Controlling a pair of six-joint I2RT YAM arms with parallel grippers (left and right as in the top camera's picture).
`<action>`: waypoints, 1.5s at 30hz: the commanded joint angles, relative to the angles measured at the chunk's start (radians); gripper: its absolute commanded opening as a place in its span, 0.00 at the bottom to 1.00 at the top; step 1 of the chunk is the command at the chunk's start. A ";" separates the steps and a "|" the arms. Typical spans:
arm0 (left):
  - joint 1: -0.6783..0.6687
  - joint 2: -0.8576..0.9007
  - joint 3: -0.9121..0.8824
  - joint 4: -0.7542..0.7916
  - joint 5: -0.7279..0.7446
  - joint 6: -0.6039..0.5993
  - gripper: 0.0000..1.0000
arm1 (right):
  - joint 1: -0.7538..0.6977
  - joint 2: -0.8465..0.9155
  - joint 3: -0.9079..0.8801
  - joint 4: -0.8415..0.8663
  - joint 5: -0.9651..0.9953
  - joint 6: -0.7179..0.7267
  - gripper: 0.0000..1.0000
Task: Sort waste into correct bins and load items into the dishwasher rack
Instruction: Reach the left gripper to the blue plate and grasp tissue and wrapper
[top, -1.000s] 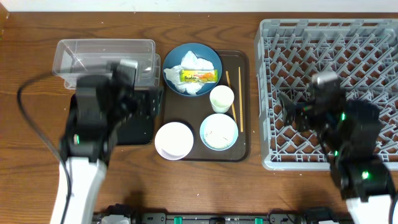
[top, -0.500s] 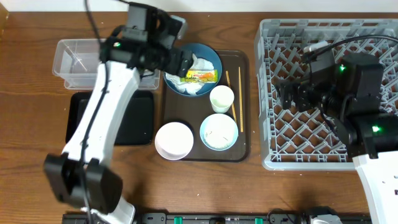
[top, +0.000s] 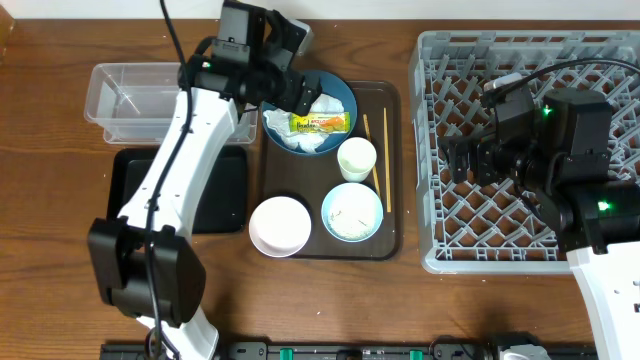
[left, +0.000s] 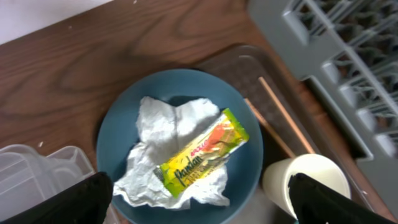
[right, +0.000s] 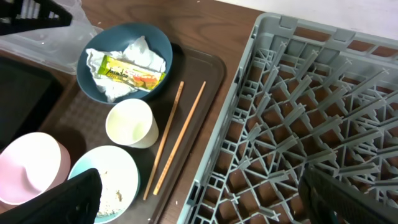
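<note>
Left gripper: fingers spread wide, holding nothing, above the dark blue plate. Just ahead, centred between the fingers, the snack wrapper lies on the crumpled tissue. Hazard: a deep closure pinches both and mixes the waste. Just outside one finger stands the white cup; a wide descent could topple it. Right gripper: open, empty, at the dishwasher rack edge.

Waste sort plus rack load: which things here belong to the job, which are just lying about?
Job: crumpled white tissue paper, yellow snack wrapper, white rice grains, dark blue plate, small white cup, light blue bowl, white bowl, two wooden chopsticks, clear plastic rectangular tub, shallow black rectangular tray, grey plastic pegged rack.
Lying about: dark brown serving tray, wooden table.
</note>
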 joint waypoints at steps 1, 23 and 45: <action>-0.026 0.056 0.043 0.003 -0.132 0.023 0.94 | -0.010 -0.001 0.019 -0.002 -0.004 -0.010 0.99; -0.089 0.423 0.113 0.066 -0.183 0.117 1.00 | -0.010 0.042 0.001 -0.052 -0.004 -0.010 0.99; -0.089 0.484 0.114 0.103 -0.190 0.088 0.28 | -0.010 0.058 0.001 -0.048 -0.004 -0.010 0.99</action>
